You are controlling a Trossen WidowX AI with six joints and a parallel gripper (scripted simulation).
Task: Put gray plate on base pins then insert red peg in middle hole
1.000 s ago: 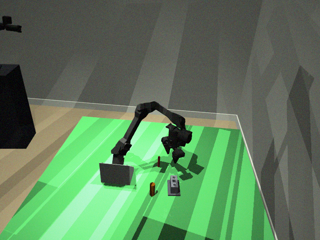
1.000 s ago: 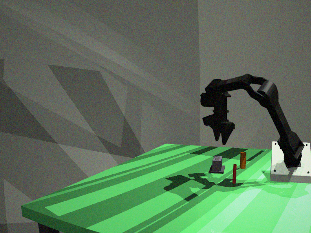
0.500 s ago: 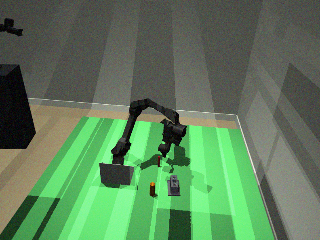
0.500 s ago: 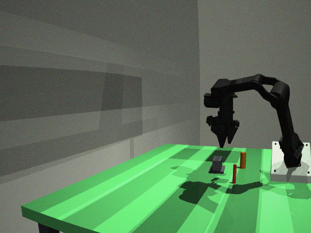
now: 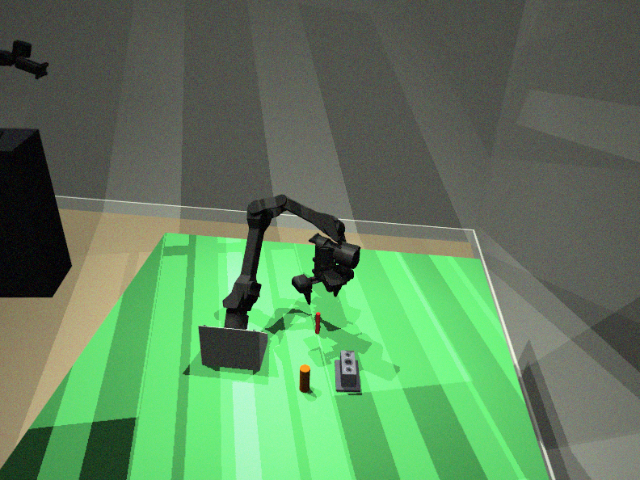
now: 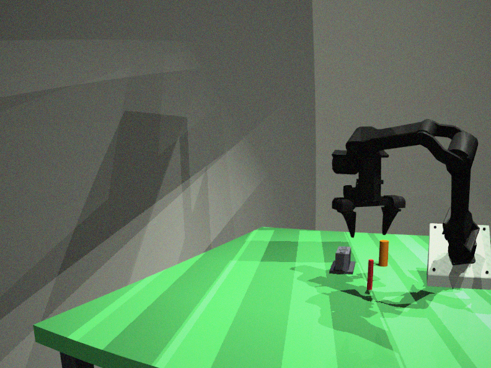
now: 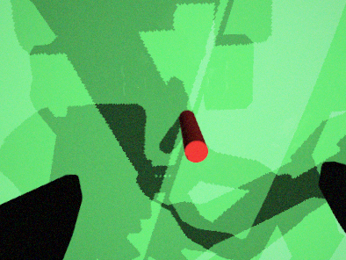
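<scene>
The gray plate (image 5: 354,365) (image 6: 343,256) sits on the gray base (image 5: 338,381) (image 6: 333,271) and looks flat, its three holes facing up. The seam between them is too small to see. The red peg (image 5: 317,324) (image 6: 370,275) (image 7: 192,132) stands upright on the green table, apart from the base. My gripper (image 5: 322,299) (image 6: 367,235) (image 7: 202,181) is open and empty, pointing down above the peg. In the wrist view the peg shows between the two fingers, a little toward the top of the picture. The plate is outside the wrist view.
An orange cylinder (image 5: 304,382) (image 6: 383,254) stands upright beside the base, on the side of the arm's mount. The arm's mounting block (image 5: 232,348) (image 6: 437,247) stands farther to that side. Arm shadows fall around the peg.
</scene>
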